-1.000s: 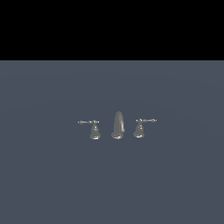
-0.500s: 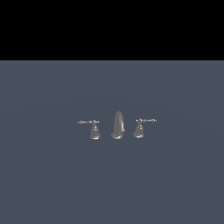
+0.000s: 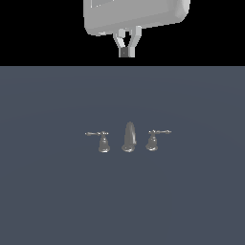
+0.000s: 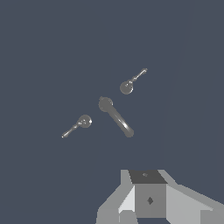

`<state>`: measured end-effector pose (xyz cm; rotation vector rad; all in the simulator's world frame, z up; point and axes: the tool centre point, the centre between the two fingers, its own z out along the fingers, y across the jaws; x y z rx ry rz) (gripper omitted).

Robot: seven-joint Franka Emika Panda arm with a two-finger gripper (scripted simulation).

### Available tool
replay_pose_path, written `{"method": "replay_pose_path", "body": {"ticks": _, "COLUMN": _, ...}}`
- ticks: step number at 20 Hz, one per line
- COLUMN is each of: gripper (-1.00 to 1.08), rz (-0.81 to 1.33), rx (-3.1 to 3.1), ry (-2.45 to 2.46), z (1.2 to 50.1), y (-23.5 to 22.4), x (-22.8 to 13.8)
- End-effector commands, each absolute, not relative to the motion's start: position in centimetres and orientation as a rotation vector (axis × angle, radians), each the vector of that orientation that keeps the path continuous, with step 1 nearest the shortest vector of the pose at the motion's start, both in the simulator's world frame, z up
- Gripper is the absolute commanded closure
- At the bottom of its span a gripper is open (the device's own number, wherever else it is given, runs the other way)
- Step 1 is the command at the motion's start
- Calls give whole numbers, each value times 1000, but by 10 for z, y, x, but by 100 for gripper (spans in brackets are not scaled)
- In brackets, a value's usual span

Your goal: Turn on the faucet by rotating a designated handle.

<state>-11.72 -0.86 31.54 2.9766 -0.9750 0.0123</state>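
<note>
The faucet is a tiny shiny grey three-piece set in the middle of the dark floor. Its tall spout stands between two bell-based handles. The handle with its thin lever pointing to the exterior view's right stands right of the spout. The twin handle points left. My gripper hangs far behind and above the faucet, shut on nothing and touching nothing. The wrist view looks down on the spout, the handle and its twin, with my gripper well away from them.
The flat dark blue-grey floor spreads around the faucet on all sides. The white robot hand fills the top of the exterior view against black background.
The robot hand and gripper now show at the top of the exterior view; the earlier frames showed none. The faucet and its levers have not moved.
</note>
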Motion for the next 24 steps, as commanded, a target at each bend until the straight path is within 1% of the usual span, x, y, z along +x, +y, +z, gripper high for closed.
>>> {"method": "replay_pose_path", "body": {"ticks": 1, "gripper": 108, "rz": 12, "rx": 2944, "ry": -1076, "z": 297, "y": -14, "x": -104}}
{"method": "replay_pose_path", "body": {"ticks": 12, "gripper": 108, "rz": 8, "rx": 2764, "ry": -1483, "z": 218, "y": -47, "x": -52}}
{"method": "replay_pose_path", "body": {"ticks": 24, "gripper": 108, "rz": 5, "rx": 2495, "ry": -1902, "z": 132, "y": -101, "x": -6}}
